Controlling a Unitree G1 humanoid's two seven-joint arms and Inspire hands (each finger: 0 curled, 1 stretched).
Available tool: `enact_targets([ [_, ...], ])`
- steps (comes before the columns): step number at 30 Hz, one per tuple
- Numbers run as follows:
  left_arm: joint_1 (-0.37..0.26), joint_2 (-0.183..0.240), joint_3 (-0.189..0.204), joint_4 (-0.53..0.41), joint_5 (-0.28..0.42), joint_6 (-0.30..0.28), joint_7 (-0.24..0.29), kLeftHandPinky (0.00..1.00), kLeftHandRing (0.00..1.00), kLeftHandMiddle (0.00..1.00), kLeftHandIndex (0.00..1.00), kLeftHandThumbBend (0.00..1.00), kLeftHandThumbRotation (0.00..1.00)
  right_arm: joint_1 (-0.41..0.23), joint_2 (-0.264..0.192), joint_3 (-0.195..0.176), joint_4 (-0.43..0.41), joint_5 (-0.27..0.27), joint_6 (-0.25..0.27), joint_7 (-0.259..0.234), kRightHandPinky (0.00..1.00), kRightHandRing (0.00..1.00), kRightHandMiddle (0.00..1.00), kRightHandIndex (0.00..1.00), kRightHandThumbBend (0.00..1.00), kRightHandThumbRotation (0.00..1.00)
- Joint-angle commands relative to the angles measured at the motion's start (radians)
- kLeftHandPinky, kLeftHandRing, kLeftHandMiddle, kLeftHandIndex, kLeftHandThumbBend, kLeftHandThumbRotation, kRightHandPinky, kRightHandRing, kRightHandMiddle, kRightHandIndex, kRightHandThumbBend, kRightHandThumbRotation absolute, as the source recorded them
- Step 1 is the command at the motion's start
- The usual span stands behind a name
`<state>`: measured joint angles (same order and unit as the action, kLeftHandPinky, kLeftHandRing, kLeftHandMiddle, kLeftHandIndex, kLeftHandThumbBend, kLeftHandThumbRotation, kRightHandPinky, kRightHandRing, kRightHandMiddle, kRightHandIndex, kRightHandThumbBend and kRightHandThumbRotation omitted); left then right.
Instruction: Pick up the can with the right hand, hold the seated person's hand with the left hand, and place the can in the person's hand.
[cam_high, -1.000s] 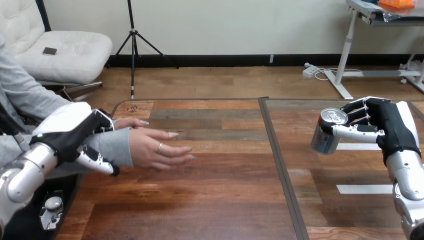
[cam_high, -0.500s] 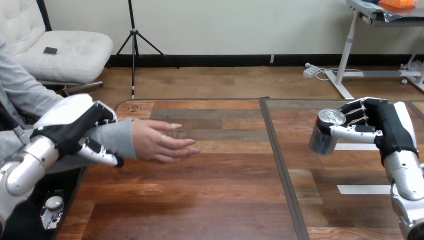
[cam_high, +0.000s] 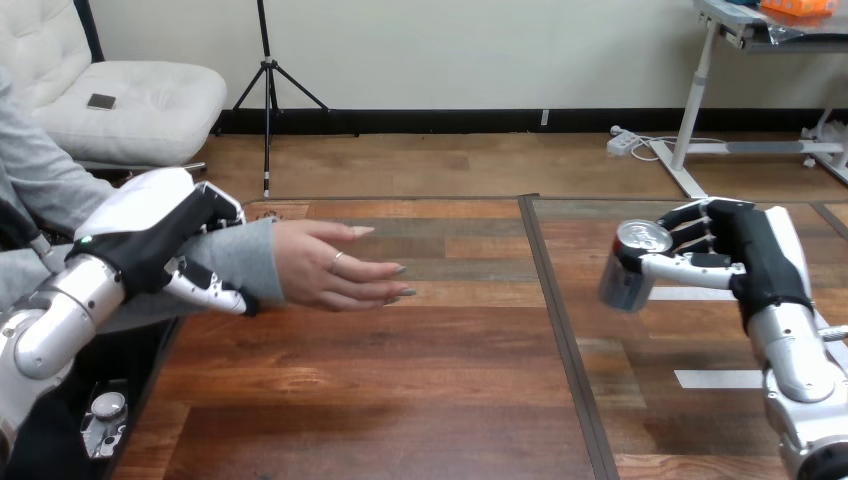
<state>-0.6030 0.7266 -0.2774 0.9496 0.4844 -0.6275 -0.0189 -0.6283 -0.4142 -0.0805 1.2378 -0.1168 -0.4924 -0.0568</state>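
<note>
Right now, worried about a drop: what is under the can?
Only bare wooden table shows under the can, held tilted in the right hand. The can itself hides its base and the spot right below.

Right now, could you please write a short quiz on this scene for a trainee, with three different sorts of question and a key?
1. Fill in: the left hand has its fingers curled round the person's ____, just behind the person's hand.
2. Choose one. The can is held by: A the left hand, B the right hand, C the person's hand.
3. True or false: the can touches the person's hand.

Key: 1 wrist; 2 B; 3 false.
</note>
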Motion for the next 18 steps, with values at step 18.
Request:
enact_targets([
  [18, -0.031, -0.038, 0.066, -0.146, -0.052, -0.004, -0.013, 0.14, 0.19, 0.27, 0.32, 0.74, 0.00, -0.120, 0.049, 0.009, -0.095, -0.003, -0.083, -0.003, 0.36, 0.38, 0.42, 0.43, 0.81, 0.00],
])
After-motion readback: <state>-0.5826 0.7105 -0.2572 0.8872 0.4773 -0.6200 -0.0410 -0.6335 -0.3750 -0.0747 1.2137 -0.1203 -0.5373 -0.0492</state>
